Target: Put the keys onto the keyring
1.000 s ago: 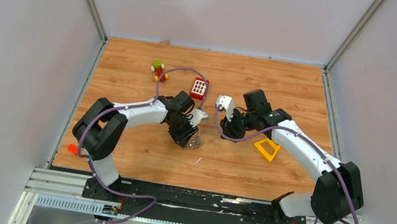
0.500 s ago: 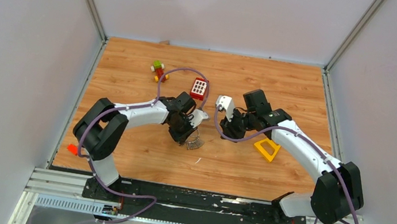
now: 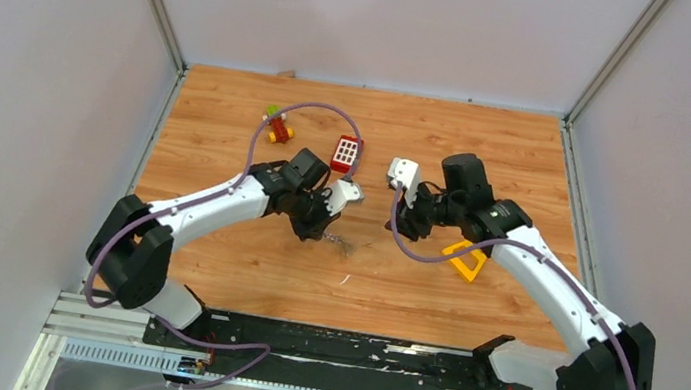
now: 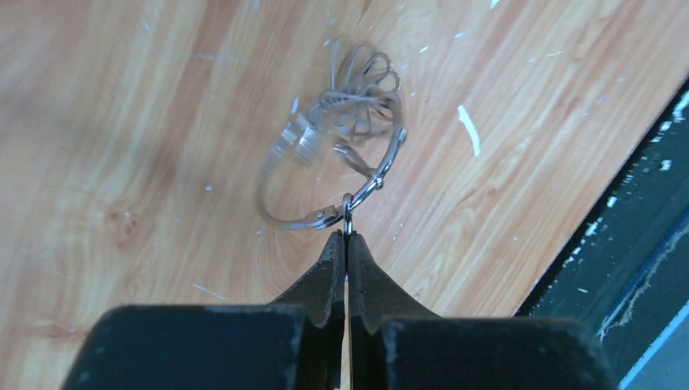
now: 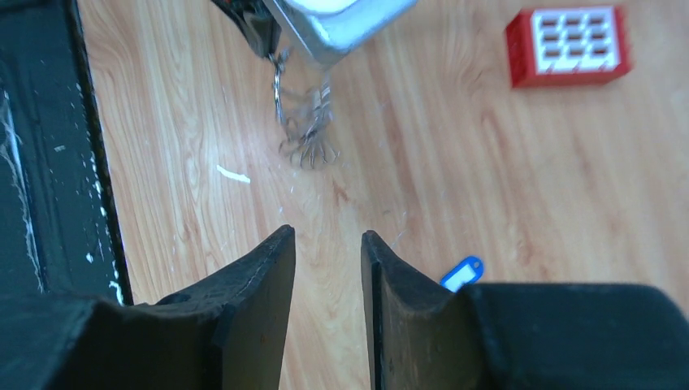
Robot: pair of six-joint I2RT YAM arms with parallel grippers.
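Reaching further up-frame than before, the left gripper [image 4: 347,240] pinches shut on the keyring [image 4: 325,216], which hangs centre-frame with blurred wire loops and no keys threaded yet. The right gripper [image 5: 327,240] hovers half open and empty. The blue-tagged key [image 5: 461,272], lower right, looks unthreaded.

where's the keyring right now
The thin silver wire keyring is pinched in the left gripper, near the middle of the wooden table in the top view, just nearer the arms than the red brick.
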